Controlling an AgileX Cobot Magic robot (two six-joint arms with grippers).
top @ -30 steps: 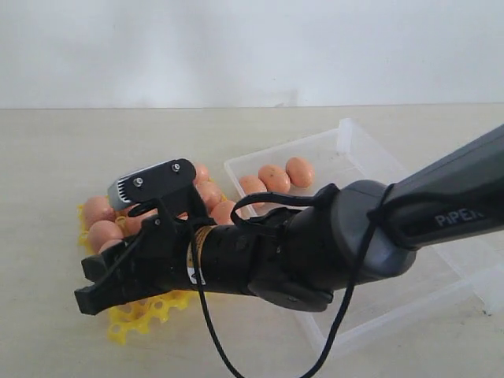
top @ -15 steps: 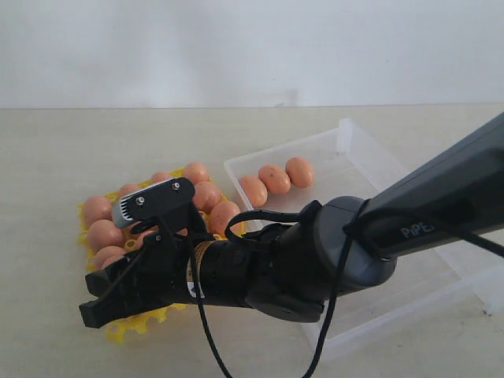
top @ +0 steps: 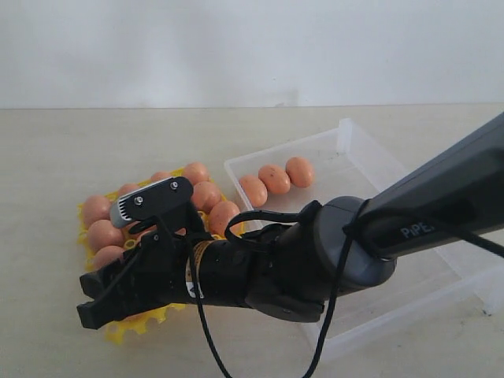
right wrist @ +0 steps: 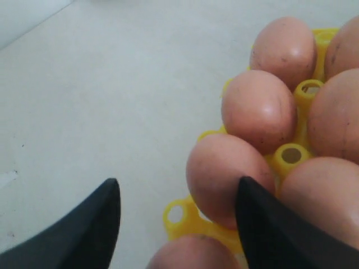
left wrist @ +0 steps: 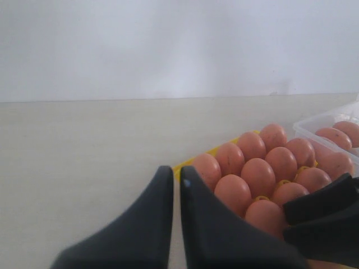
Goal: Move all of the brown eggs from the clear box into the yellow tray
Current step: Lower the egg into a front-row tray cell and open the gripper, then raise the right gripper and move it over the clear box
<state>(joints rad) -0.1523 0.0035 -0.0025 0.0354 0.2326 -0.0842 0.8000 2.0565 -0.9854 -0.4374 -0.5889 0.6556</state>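
Several brown eggs [top: 206,195] sit in the yellow tray [top: 142,319] on the left. Three more eggs [top: 276,178] lie in a row in the clear box [top: 343,134]. My right gripper [top: 90,299] reaches across to the tray's near-left corner and hangs low over it, open. In the right wrist view this gripper [right wrist: 178,185] has its fingers wide apart. One egg [right wrist: 193,252] lies low between them and another egg [right wrist: 227,176] sits against one finger. My left gripper [left wrist: 176,169] is shut on nothing, held high and back from the tray [left wrist: 196,160], facing bare table left of its eggs [left wrist: 257,175].
The right arm [top: 331,252] and its looping black cable [top: 201,331] stretch over the box's near-left corner and the tray's right side. Pale tabletop [top: 79,150] surrounds the tray. The box extends to the far right.
The right arm has dropped lower and a little left over the tray's near corner. An egg shows more fully at the tray's near-left. The last half second shows almost no motion.
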